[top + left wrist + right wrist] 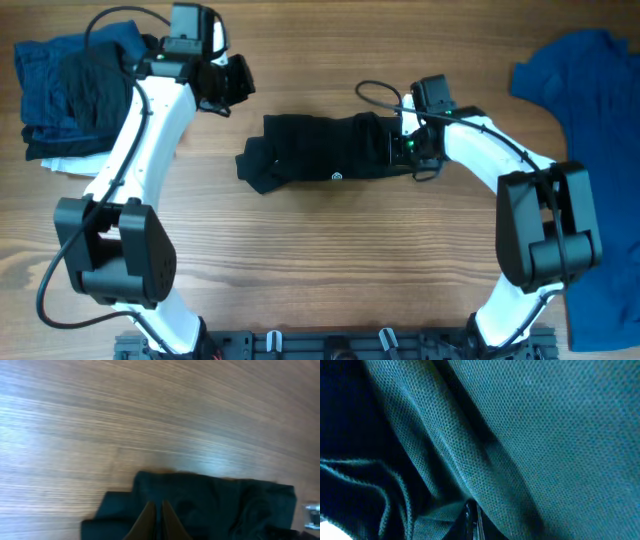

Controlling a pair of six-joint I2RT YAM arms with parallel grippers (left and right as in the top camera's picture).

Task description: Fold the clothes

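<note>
A black garment [320,152] lies folded into a long strip in the middle of the table. My right gripper [400,148] sits at its right end. In the right wrist view the mesh fabric [545,425] fills the frame and the fingers [472,515] are shut with cloth pinched between them. My left gripper [232,85] is held up and to the left of the garment, apart from it. In the left wrist view its fingers [156,510] are shut and empty, with the garment [215,500] below them.
A pile of dark blue and black folded clothes [70,90] lies at the far left, with a white piece [70,165] under it. A blue garment [590,90] lies spread along the right edge. The table is bare wood [300,260] in front.
</note>
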